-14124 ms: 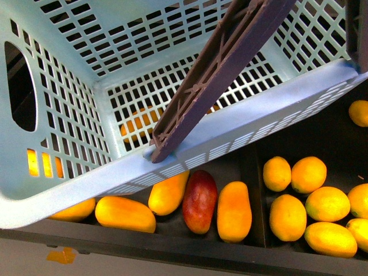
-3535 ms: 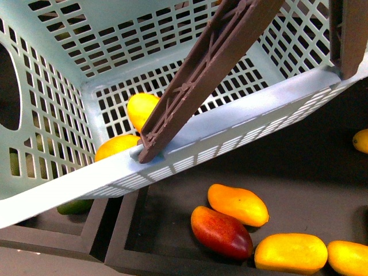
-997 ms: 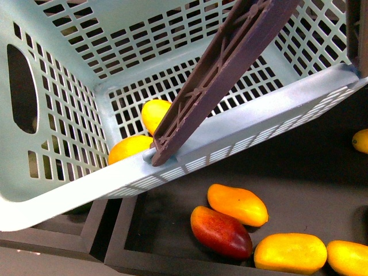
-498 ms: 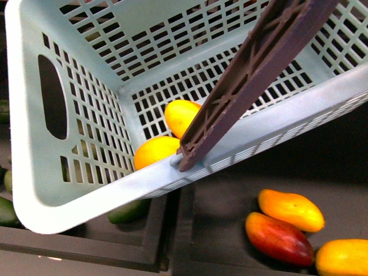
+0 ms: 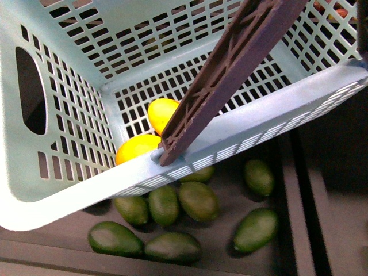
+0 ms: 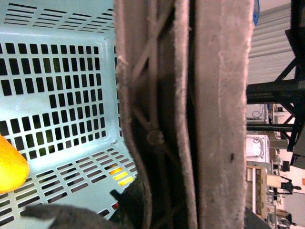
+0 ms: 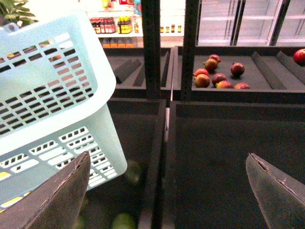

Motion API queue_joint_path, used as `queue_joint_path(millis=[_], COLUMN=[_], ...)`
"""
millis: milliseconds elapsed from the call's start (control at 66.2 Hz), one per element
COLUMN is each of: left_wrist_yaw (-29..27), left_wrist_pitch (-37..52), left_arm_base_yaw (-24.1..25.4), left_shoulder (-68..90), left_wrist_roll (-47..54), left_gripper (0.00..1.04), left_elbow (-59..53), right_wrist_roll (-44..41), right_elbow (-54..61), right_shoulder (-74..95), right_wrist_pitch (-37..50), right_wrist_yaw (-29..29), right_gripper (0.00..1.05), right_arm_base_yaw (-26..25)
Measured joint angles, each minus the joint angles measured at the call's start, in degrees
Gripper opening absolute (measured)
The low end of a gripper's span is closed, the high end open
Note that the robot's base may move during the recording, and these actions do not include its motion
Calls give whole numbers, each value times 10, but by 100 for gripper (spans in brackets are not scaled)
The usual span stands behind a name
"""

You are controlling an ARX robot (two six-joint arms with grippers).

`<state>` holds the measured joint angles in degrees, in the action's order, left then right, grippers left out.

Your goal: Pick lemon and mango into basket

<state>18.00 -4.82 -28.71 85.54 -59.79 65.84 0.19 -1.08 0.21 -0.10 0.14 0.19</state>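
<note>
— Two yellow fruits lay in the basket [image 5: 69, 190]: the lemon [image 5: 162, 113] and the mango [image 5: 137, 148], touching, beside the foot of the brown handle [image 5: 230, 75]. Where were the grippers?

— The right gripper [image 7: 167, 191] stood wide open and empty, the basket off to one side of it. The left gripper sat tight against the handle, gripping it.

— Anything below?

— Green avocados [image 5: 198, 200] lay in a dark tray [image 5: 287, 190].
</note>
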Motion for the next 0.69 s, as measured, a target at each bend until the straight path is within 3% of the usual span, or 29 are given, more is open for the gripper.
queue_joint_path(millis=[695], left_wrist_yaw=[-1], left_wrist_pitch=[0], left_arm_base_yaw=[1], left_shoulder=[0], left_wrist_roll=[0], left_gripper=[14], left_elbow=[0], right_wrist_roll=[0], right_elbow=[0], right_shoulder=[0], right_wrist_pitch=[0], right_wrist_yaw=[0], right_gripper=[96], right_arm_base_yaw=[0])
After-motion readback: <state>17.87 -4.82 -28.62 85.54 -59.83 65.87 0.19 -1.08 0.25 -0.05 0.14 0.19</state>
